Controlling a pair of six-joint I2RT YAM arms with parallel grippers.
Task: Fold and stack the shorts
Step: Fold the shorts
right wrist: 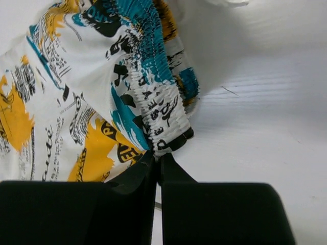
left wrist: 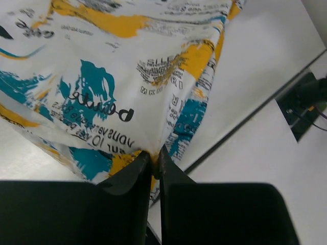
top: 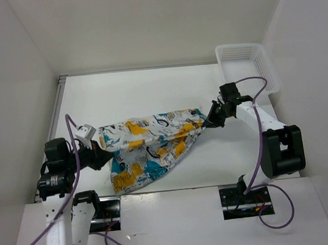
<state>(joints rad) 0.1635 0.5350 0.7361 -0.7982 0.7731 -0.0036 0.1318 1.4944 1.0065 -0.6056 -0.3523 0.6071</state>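
Left fingers point(left wrist: 127, 178) pinched onto shorts point(left wrist: 102, 76), right fingers point(right wrist: 134, 176) pinched likewise

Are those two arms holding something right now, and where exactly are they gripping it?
Both hold the shorts: the right fingers pinch the elastic waistband's end, and the left fingers pinch gathered cloth at the opposite side.

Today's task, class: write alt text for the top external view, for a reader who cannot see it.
Printed shorts are stretched over a white table, pinched at one end by the left end effector and at the other by the right end effector. A white mesh basket sits at the far right.
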